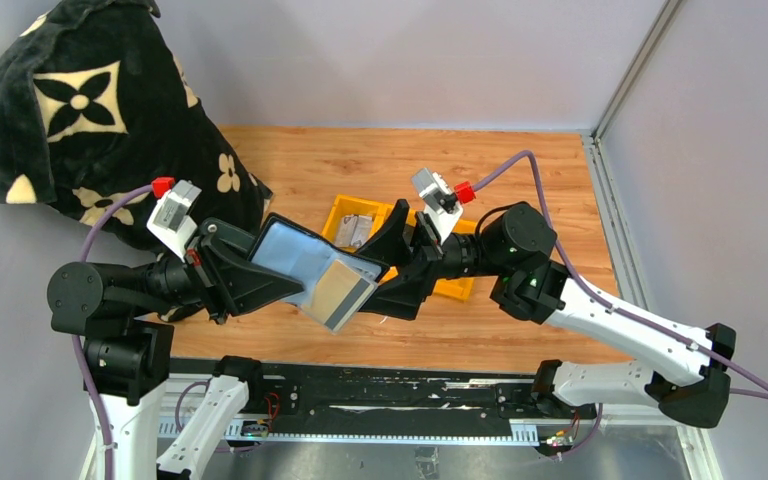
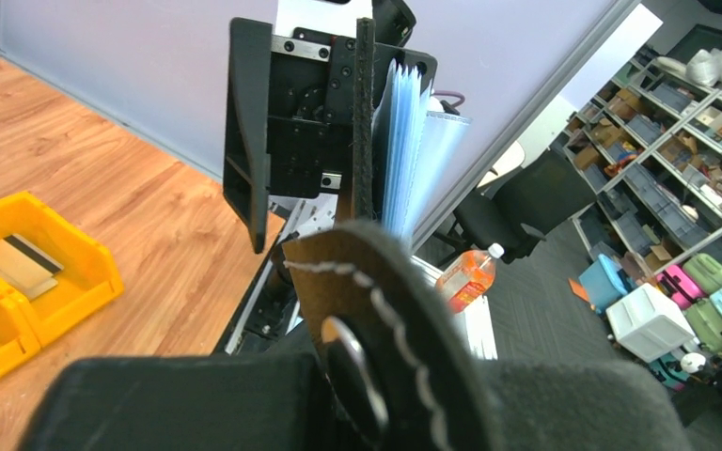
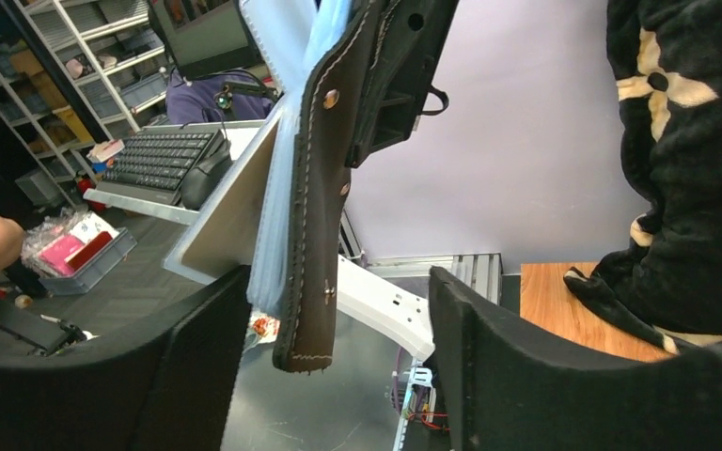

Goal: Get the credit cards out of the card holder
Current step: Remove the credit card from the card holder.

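Note:
My left gripper (image 1: 282, 283) is shut on the black card holder (image 1: 295, 252) and holds it in the air, open, with its blue plastic sleeves showing. A tan credit card with a dark stripe (image 1: 341, 292) sticks out of the holder's lower edge. In the left wrist view my left gripper (image 2: 357, 399) clamps the strap tab with its snap (image 2: 362, 362). My right gripper (image 1: 387, 268) is open, one finger on each side of the holder's edge. In the right wrist view the holder (image 3: 324, 197) and a silvery card (image 3: 226, 221) hang between the open fingers (image 3: 526, 376).
A yellow three-compartment bin (image 1: 457, 288) sits on the wooden table behind the grippers, with cards (image 1: 358, 230) lying in it. One striped card in the bin also shows in the left wrist view (image 2: 19, 263). A black flowered cushion (image 1: 80, 110) stands at the back left.

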Controlling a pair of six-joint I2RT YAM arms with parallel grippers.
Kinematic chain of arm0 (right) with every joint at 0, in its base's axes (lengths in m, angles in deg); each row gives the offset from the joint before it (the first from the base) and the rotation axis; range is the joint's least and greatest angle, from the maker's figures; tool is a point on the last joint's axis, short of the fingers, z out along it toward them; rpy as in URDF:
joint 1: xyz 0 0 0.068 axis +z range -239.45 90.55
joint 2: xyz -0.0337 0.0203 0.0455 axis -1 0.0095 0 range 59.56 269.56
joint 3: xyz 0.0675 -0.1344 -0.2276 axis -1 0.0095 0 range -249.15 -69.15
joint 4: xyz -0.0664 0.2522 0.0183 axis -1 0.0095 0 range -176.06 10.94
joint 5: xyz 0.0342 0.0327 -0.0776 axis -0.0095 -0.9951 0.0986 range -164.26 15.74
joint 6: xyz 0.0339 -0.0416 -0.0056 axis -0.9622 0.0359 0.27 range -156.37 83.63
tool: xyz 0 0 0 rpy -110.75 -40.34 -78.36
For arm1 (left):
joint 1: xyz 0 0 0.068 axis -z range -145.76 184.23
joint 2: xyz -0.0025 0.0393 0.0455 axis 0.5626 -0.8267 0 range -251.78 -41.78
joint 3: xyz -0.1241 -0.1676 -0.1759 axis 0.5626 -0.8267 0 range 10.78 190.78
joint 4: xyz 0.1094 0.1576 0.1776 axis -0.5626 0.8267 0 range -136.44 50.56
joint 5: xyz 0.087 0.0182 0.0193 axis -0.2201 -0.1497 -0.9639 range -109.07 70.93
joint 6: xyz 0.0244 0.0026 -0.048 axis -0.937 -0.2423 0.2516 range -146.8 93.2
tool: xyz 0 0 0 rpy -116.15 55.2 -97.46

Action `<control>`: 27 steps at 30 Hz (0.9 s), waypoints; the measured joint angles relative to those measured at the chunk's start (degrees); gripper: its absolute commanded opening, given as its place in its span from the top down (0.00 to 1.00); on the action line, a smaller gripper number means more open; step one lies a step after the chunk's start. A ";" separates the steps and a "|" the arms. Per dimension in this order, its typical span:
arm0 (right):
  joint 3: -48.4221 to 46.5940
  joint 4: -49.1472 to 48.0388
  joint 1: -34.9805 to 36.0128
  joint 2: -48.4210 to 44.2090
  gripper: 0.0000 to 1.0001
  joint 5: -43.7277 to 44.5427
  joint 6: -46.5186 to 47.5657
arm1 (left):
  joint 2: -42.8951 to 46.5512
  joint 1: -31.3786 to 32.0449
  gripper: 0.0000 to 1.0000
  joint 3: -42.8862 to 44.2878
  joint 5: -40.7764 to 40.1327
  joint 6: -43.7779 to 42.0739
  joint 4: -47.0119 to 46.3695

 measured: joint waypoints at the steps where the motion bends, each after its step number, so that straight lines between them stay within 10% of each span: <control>1: 0.00 -0.02 0.00 0.07 0.24 0.35 -0.13 | 0.00 0.00 1.00 0.02 -0.02 -0.31 0.09; 13: -2.03 -1.51 2.49 4.28 0.21 6.12 -1.66 | 0.00 0.00 0.95 0.94 -0.04 -4.72 3.72; 20: -5.01 1.70 7.98 5.35 0.93 15.76 1.01 | 0.00 -0.04 0.71 1.57 -0.26 -8.85 6.93; 27: -11.17 14.08 12.37 5.20 1.00 27.19 6.78 | -0.13 -0.04 0.31 4.26 -0.74 -15.52 12.52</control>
